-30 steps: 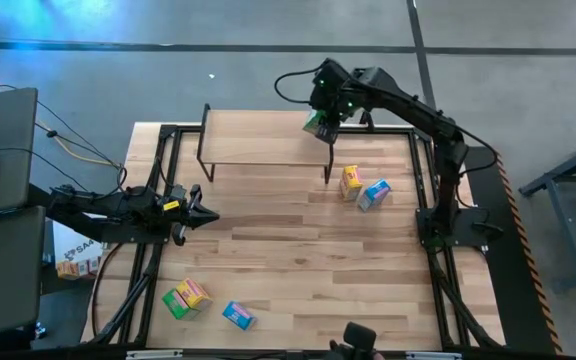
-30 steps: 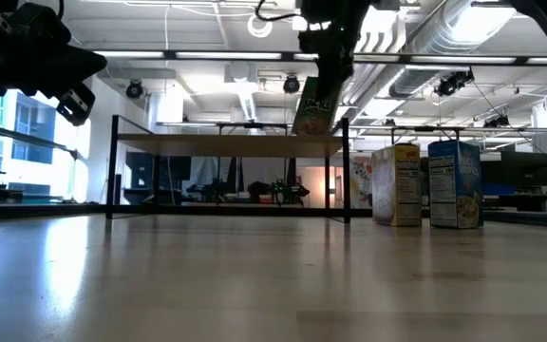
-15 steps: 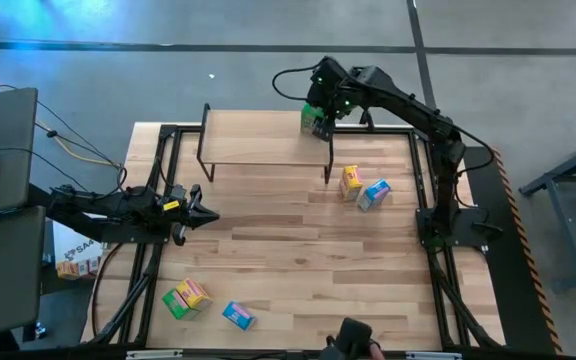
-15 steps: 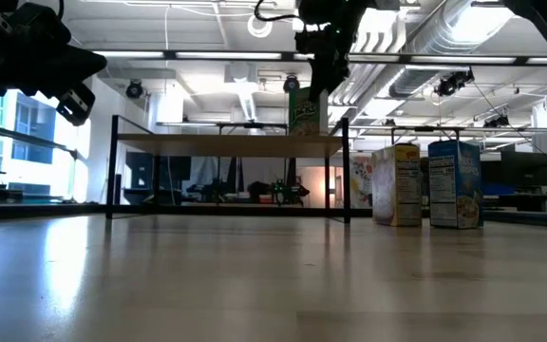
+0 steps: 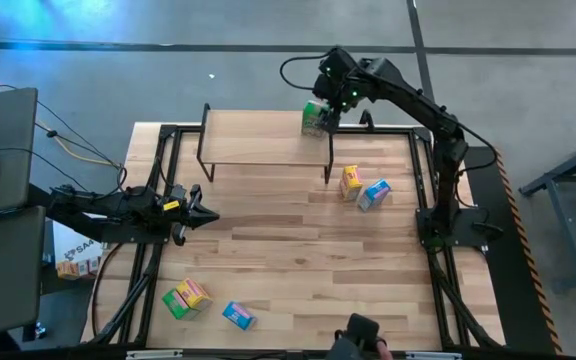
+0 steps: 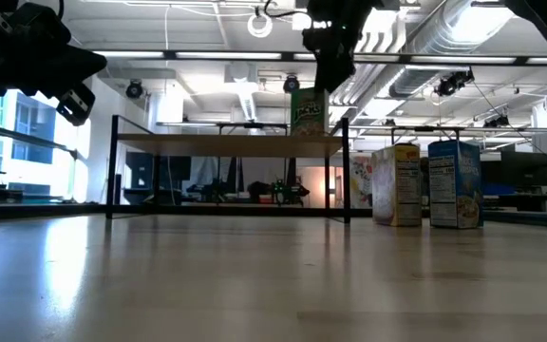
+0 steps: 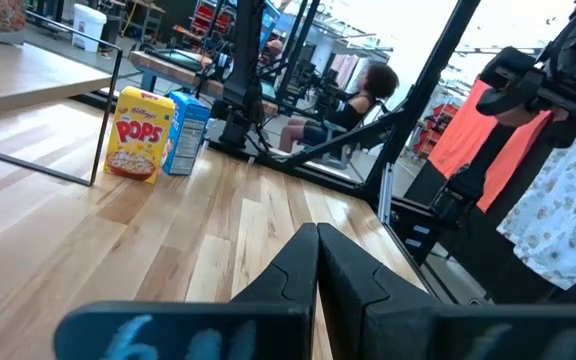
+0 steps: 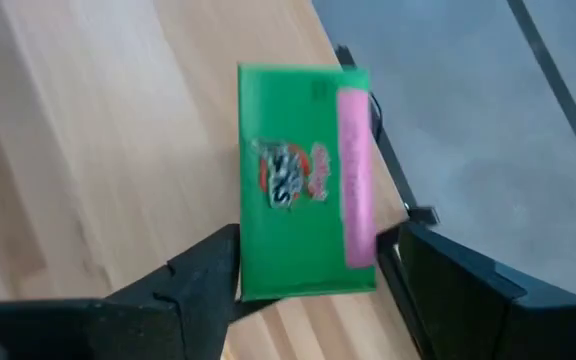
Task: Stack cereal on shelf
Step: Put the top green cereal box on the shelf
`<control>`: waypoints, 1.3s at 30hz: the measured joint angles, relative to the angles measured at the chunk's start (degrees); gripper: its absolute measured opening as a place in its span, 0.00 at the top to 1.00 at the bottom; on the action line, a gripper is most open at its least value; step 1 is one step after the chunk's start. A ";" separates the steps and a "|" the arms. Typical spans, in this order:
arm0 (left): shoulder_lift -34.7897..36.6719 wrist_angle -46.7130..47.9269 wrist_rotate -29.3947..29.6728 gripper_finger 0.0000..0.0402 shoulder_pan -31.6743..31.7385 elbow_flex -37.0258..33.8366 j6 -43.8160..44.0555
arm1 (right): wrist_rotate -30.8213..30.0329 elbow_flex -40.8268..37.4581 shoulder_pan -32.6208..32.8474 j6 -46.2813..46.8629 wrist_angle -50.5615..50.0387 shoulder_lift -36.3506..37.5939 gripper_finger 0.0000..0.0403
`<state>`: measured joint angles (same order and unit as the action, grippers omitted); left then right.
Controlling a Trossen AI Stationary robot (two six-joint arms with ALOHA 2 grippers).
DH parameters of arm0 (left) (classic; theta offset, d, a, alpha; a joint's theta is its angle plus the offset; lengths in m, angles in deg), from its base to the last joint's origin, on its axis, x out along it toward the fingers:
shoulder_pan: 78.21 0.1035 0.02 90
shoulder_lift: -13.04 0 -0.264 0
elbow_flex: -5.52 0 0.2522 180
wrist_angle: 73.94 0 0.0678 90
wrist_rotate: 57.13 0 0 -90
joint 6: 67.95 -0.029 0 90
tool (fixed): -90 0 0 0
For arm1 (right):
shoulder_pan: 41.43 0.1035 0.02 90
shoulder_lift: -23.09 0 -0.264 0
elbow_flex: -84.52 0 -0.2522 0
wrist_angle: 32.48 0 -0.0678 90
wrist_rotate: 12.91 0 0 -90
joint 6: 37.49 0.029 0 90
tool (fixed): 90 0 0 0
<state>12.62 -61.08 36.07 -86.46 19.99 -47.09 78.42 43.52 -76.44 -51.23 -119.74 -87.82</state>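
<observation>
Standing upright on the shelf [image 5: 258,140] at its right end, green cereal box [image 5: 314,118], right gripper [image 5: 332,100] spread just above it, released, left gripper [image 5: 206,213] clenched empty over the table's left side.

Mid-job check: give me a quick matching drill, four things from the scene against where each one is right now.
Things:
1. green cereal box
2. yellow cereal box
3. left pincer
4. right pincer

Places:
A. waiting shut over the table's left side
B. upright on the shelf's right end
C. open just above the green box
D. on the tabletop beside a blue box, right of the shelf leg

Pairs: 1-B, 2-D, 3-A, 4-C
</observation>
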 joint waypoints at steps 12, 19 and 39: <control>0.01 0.01 0.00 1.00 0.00 0.00 0.00 | 1.25 9.83 -1.75 1.15 -6.79 0.42 0.38; 0.00 0.00 0.00 1.00 -0.02 0.00 0.00 | 9.74 -4.45 -1.63 10.04 -6.54 10.42 0.53; 0.02 0.02 0.00 1.00 0.00 0.00 0.00 | 2.16 -70.67 4.79 67.41 74.30 32.85 1.00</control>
<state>12.64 -61.06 36.07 -86.46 19.99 -47.09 80.58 -27.15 -71.65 16.19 -45.44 -54.97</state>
